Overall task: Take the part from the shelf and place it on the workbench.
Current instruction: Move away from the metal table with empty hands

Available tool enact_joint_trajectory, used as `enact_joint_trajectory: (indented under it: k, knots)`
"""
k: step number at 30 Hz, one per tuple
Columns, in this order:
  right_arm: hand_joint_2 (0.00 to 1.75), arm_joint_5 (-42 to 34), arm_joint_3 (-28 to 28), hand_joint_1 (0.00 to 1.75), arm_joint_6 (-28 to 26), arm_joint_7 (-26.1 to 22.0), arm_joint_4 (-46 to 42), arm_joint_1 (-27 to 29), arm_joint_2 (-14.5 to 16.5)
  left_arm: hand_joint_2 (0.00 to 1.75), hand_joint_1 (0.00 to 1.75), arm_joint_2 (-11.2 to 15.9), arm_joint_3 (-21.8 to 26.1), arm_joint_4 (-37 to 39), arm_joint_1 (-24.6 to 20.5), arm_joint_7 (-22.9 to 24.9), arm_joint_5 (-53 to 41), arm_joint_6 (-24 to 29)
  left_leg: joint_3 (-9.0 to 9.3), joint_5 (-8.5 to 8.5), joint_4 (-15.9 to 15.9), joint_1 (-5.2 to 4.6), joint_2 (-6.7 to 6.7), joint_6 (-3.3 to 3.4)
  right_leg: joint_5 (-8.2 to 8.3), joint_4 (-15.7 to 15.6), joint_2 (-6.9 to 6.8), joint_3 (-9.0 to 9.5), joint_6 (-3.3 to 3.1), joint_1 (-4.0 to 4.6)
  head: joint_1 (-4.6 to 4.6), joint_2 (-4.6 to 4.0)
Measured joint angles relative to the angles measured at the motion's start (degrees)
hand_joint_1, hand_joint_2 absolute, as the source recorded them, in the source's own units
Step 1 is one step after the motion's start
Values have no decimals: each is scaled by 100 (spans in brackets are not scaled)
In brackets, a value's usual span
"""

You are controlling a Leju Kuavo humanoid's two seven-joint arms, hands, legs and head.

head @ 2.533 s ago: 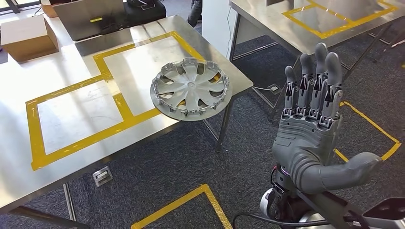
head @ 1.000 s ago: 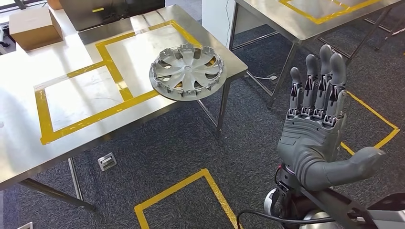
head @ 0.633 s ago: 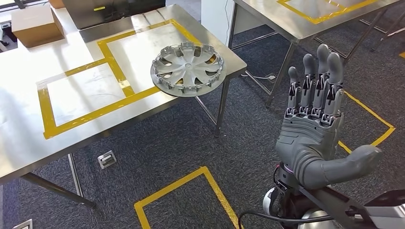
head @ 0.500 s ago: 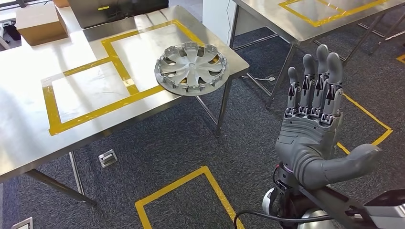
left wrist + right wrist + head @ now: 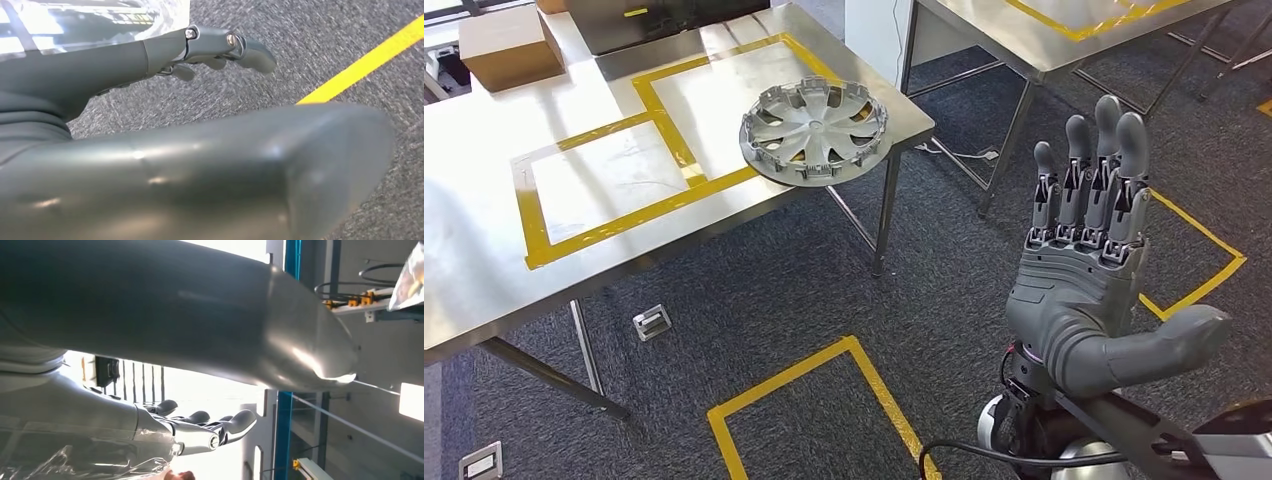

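Grey and ribbed, the right hand (image 5: 1092, 265) stands raised in the head view, palm facing the camera, fingers straight and apart, thumb out to the side, holding nothing. The left hand (image 5: 150, 145) appears from its wrist camera: thumb large in front, dark fingers (image 5: 220, 47) stretched out over grey carpet (image 5: 320, 45) crossed by a yellow tape line (image 5: 365, 62), nothing in its grasp. The right wrist camera looks instead toward bright windows and blue posts (image 5: 290, 270). Well apart from the right hand, the silver hubcap (image 5: 814, 130) lies inner side up near the corner of the steel worktop (image 5: 484, 250), overlapping its yellow tape outline (image 5: 604, 225). A cardboard box (image 5: 506, 45) sits at the far edge. No writing is legible.
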Motion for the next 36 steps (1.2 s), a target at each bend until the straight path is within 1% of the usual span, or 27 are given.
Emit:
enact_joint_trajectory:
  k: [1, 3, 4, 5, 6, 9, 10, 13, 14, 15, 16, 18, 19, 20, 21, 22, 24, 25, 26, 28, 29, 30, 31, 32, 34, 35, 36]
  knots:
    - [0, 0, 1, 0, 0, -1, 1, -1, 2, 0, 0, 2, 0, 0, 1, 0, 2, 1, -75, -205, 241, 6, -7, -26, 35, -11, -13, -25, -29, -12, -12, 0]
    - [0, 0, 1, 0, 0, -1, 4, 0, 4, 0, 0, 3, 0, 0, 3, 0, 4, 3, -289, -658, 962, 17, -11, -72, 89, 6, -25, -106, -55, -4, -31, 0]
    - [0, 0, 2, 0, 0, -1, 8, 1, 4, 0, 0, 3, 0, 0, 5, 1, 4, 3, -357, -796, 1254, 21, -11, -85, 116, 22, -28, -156, -57, -1, -35, 0]
    - [0, 0, 2, 0, 0, -1, 11, 2, 4, 0, 0, 3, 0, 0, 6, 1, 4, 3, -342, -826, 1361, 22, -11, -90, 141, 40, -28, -206, -55, 2, -36, 0]
    - [0, 0, 2, 0, 1, -1, 14, 3, 4, 0, 0, 3, -1, 0, 7, 2, 4, 3, -217, -748, 1236, 22, -11, -86, 164, 58, -25, -253, -48, 2, -37, 0]
    - [0, 0, 2, 0, 1, -2, 15, 2, 4, 0, 0, 8, -1, 0, -4, 2, 4, 3, 475, -357, 112, 12, -17, -30, 227, 110, -12, -352, 5, 10, -42, 0]
    - [0, 0, 2, 0, 1, -3, 15, 1, 4, 0, 0, 9, -1, 0, -7, 2, 4, 3, 604, -304, -136, 2, -20, -6, 251, 122, -12, -375, 34, 15, -42, 0]
    - [0, 0, 1, 0, 1, -3, 17, 2, 4, 0, 0, 10, -2, 0, 9, 2, 6, 4, 611, -241, -257, -21, -21, 81, 331, 111, -13, -416, 137, 10, -41, 0]
    - [0, 0, -1, 0, 1, -3, 17, 4, 4, 0, 0, 13, -2, 0, 11, 2, 7, 4, 591, -198, -273, -14, -15, 116, 303, 125, -7, -430, 169, 3, -40, 0]
    - [0, 0, -3, 0, 0, -3, 17, 2, 4, 0, 0, 15, -2, 0, 7, 2, 6, 5, 562, -152, -290, -4, -8, 155, 200, 219, -1, -469, 199, -2, -31, 0]
    - [0, 0, -5, 0, -1, -3, 18, 3, 4, 0, 0, 18, -2, 0, -2, 2, 5, 4, 525, -107, -305, 9, -1, 184, 16, 427, 6, -544, 226, -7, -18, 0]
    - [0, 0, -9, 0, -1, -3, 21, 12, 4, 0, 0, 21, -2, 0, -8, 2, 2, -3, 422, -44, -289, 4, 9, 217, -459, 1139, 11, -776, 272, -16, 4, 0]
    - [0, 0, -13, 0, -2, -3, 22, 24, 3, 0, 0, 21, -2, 0, -6, 2, 2, -7, 366, -16, -273, 0, 13, 219, -621, 1471, 11, -866, 287, -18, 7, 0]
    - [0, 0, -18, 0, -3, -4, 23, 38, 3, 0, 0, 22, -2, 0, -3, 2, 2, -9, 311, 11, -255, -2, 16, 216, -683, 1646, 11, -878, 295, -18, 7, 0]
    - [0, 0, -26, 0, -5, -5, 24, 51, 2, 0, 0, 24, -2, 0, -2, 2, 2, -10, 261, 33, -234, -3, 18, 210, -635, 1590, 11, -778, 296, -19, 9, 0]
    - [0, 0, -36, 0, -7, -8, 24, 61, 2, 0, 0, 25, -2, 0, -2, 2, 3, -10, 222, 51, -214, -2, 18, 200, -503, 1319, 10, -574, 289, -19, 9, 0]
    - [0, 0, -57, 0, -10, -17, 23, 69, 2, 0, 0, 26, -2, 0, -5, 2, 5, -9, 162, 81, -171, -9, 17, 164, -242, 520, 13, -88, 257, -12, 8, 0]
    - [0, 0, -70, 0, -11, -22, 22, 73, 2, 0, 0, 26, -2, 0, -7, 2, 7, -9, 128, 102, -150, -15, 17, 134, -179, 241, 17, 56, 231, -2, 7, 0]
    - [0, 0, -83, 0, -13, -25, 21, 83, 2, 0, 0, 27, -2, 0, -8, 2, 8, -9, 94, 127, -136, -19, 18, 99, -163, 98, 24, 110, 202, 11, 4, 0]
    - [0, 0, -107, 0, -16, -26, 20, 105, 1, 0, 0, 27, -3, 0, -3, 2, 10, -8, 44, 185, -134, -15, 20, 26, -137, 71, 35, 68, 128, 29, 2, 0]
    - [0, 8, -118, 0, -21, -11, 22, 112, 1, 0, 0, 28, -4, 0, 0, 2, 13, -8, 30, 172, -127, -9, 16, -4, -103, 61, 28, 46, 86, 22, 1, 0]
    - [0, 24, -128, 0, -30, 36, 25, 118, 0, 0, 0, 30, -4, 0, 3, 2, 18, -8, 3, 86, -61, -6, 11, -33, -65, 47, 18, 23, 40, 11, -7, 0]
    - [0, 33, -141, 0, -40, 125, 38, 131, -1, 0, 0, 33, -4, 0, 3, 3, 26, -8, -57, -79, 111, -1, 5, -60, -25, 31, 4, -6, -1, -3, -24, 0]
    - [0, 24, -155, 0, -50, 249, 69, 156, -1, 0, 0, 36, -4, 0, 3, 7, 35, -6, -151, -311, 403, 7, 1, -83, 9, 28, -9, -41, -29, -7, -41, 0]
    - [0, -65, -188, 0, -54, 539, 218, 244, -2, 0, 0, 38, -4, 0, 4, 24, 63, 3, -363, -725, 1116, 18, 0, -113, 66, 34, -19, -129, -51, 2, -68, 0]
    - [0, -142, -210, 0, -48, 676, 334, 298, -2, 0, 0, 38, -4, 0, 5, 37, 81, 11, -396, -804, 1327, 20, 0, -118, 94, 40, -21, -175, -51, 8, -71, 0]
    - [0, -231, -237, 0, -31, 824, 478, 354, 2, 0, 0, 38, -4, 0, 6, 51, 105, 21, -325, -768, 1317, 19, 0, -114, 120, 48, -21, -219, -47, 12, -73, 0]
